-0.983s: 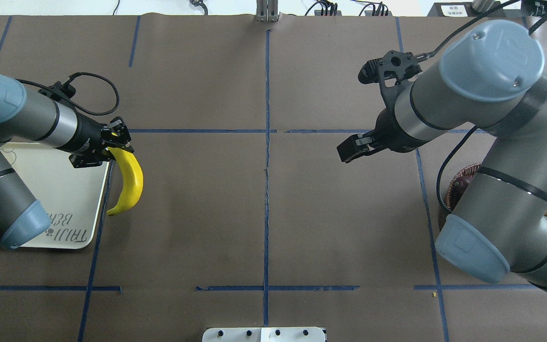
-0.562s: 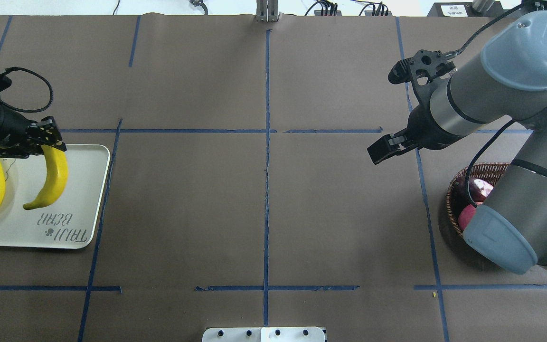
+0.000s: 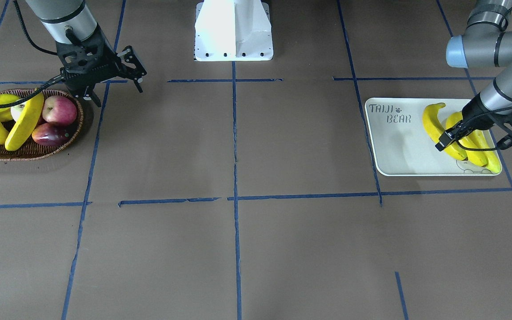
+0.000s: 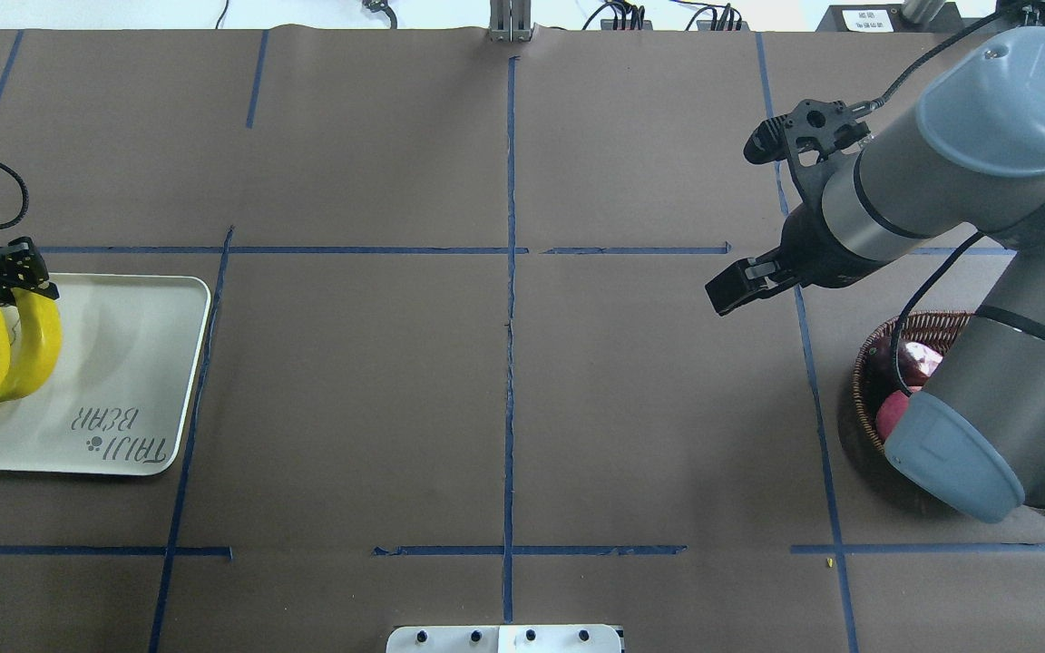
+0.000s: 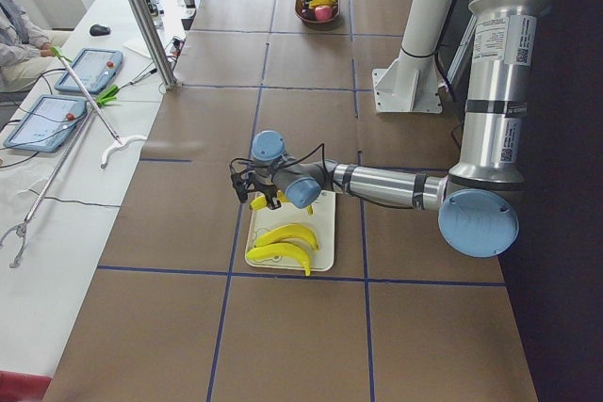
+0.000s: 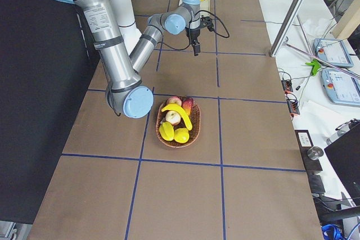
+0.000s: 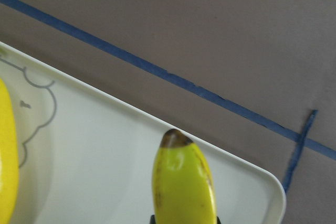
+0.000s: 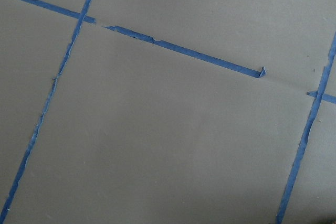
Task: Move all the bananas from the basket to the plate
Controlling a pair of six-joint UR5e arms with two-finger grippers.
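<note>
Lower the banana [image 4: 37,349] clamped in the left gripper [image 3: 449,135] straight down onto the plate [image 3: 398,146], just beside the two bananas [image 3: 476,151] lying there. Hard to tell from above whether touching the plate yet, so descend slowly. Keep its curve parallel with theirs, so as not to push them toward the rim. Release only after feeling contact, then lift away vertically to avoid rolling it. Leave the right gripper [image 4: 727,292] as found: spread wide, holding nothing, hanging above the counter [image 4: 504,408] near the basket [image 3: 29,153]. Afterwards send it for the last banana [image 3: 24,122], lying diagonally over the other fruit [image 3: 59,111] in the basket.
</note>
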